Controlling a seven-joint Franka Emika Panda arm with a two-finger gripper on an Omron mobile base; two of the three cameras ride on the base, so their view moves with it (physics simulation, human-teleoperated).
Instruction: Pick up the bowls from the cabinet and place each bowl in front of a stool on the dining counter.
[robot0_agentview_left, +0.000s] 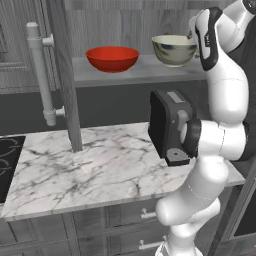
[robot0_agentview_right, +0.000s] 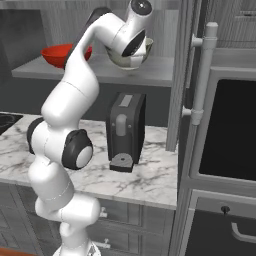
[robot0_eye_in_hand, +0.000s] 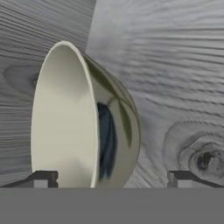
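Observation:
Two bowls stand on the grey shelf (robot0_agentview_left: 130, 75) of the open cabinet: a glossy red bowl (robot0_agentview_left: 112, 57) on the left and a cream bowl (robot0_agentview_left: 173, 50) on the right. My arm reaches up to the cream bowl (robot0_agentview_right: 121, 63), and the hand covers part of it in the right base view. In the hand view the cream bowl (robot0_eye_in_hand: 87, 122) looms close, turned sideways by the hand's roll. My gripper (robot0_eye_in_hand: 111, 179) is open, with one fingertip (robot0_eye_in_hand: 41, 179) low against the bowl and the other off to its side. The red bowl (robot0_agentview_right: 55, 54) sits behind my upper arm.
A dark coffee machine (robot0_agentview_left: 167, 125) stands on the marble worktop (robot0_agentview_left: 100, 170) under the shelf. The open cabinet doors with long bar handles (robot0_agentview_left: 40, 75) (robot0_agentview_right: 202, 75) flank the shelf. A black cooktop (robot0_agentview_left: 7, 160) lies at the left, and an oven front (robot0_agentview_right: 230, 130) at the right.

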